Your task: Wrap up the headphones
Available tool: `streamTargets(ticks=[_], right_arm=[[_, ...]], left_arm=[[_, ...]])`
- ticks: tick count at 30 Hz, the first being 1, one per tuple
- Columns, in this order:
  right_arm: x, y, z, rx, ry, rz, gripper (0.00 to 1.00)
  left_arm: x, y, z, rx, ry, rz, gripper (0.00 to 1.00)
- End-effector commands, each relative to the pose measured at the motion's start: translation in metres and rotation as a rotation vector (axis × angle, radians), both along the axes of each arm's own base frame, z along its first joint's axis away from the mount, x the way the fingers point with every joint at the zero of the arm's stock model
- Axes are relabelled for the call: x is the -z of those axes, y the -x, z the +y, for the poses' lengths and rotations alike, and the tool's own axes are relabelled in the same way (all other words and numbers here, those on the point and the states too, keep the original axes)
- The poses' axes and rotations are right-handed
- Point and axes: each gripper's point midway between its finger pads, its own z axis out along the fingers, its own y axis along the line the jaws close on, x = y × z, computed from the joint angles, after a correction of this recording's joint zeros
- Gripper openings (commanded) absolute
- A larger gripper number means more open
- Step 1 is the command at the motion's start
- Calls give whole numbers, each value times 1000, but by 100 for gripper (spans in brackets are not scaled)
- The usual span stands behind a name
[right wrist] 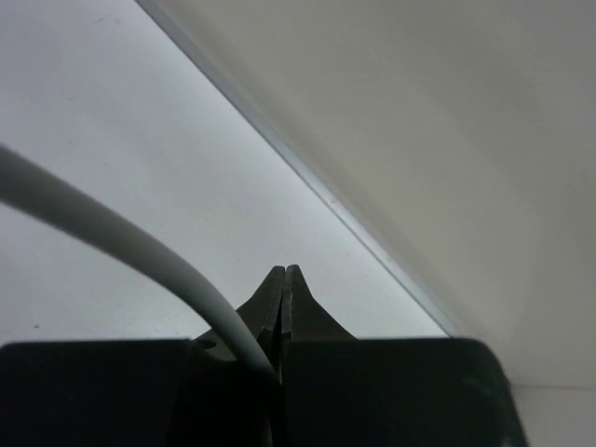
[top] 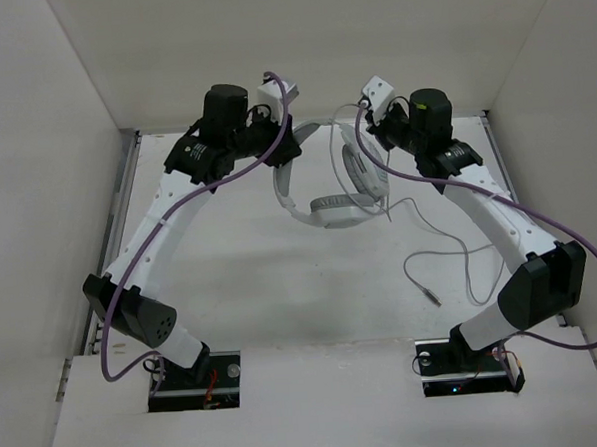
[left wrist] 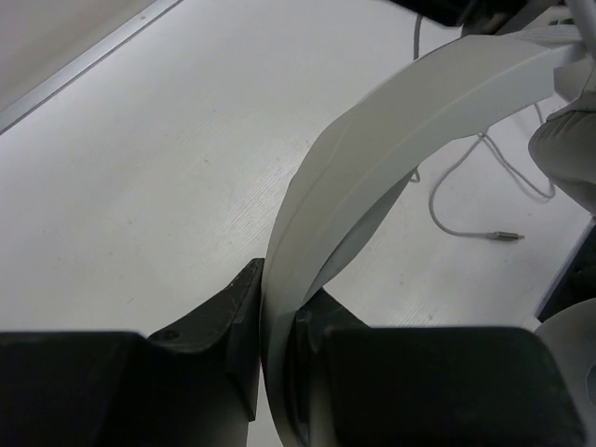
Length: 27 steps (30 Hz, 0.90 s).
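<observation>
The light grey headphones [top: 336, 210] hang tilted above the table at the back centre. My left gripper [top: 292, 144] is shut on their curved headband [left wrist: 391, 121], which passes between the jaws [left wrist: 277, 326]. One padded earcup [left wrist: 570, 149] shows at the right edge of the left wrist view. My right gripper [top: 366, 130] sits just right of the headphones, shut [right wrist: 283, 279], with the thin grey cable [right wrist: 121, 237] running into the base of its fingers. The rest of the cable [top: 450, 251] lies in loose loops on the table and ends in the small plug [top: 435, 298], also seen as the plug [left wrist: 507, 237].
White walls enclose the table on three sides, with a metal rail [top: 122, 193] along the left edge and another rail [right wrist: 307, 177] close beyond the right fingertips. Thick purple arm cables [top: 226, 182] arc over both arms.
</observation>
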Motion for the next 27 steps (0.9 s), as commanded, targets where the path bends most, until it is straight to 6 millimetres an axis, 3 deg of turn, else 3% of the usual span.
streamTargets(ticks=[1,5,10,17,22,27], right_arm=[[8,13,17,-60,-123,77,0],[18,28,40,-147,-289,217,0],[-10,53,67,-292,-519,354,1],[-67,86,98,-488,-757,472,8],[-75,109,114,-589,-867,589,13],[-76,134,124,-680,-943,691,19]], left_arm=[[-87,13,-1,31,213,-106,0],[-126,3,5,16,366,-70,0],[-160,-7,13,19,522,-17,0],[-170,3,-7,128,632,84,0],[-184,-9,-9,112,681,67,0],[-207,-43,14,9,741,-5,0]])
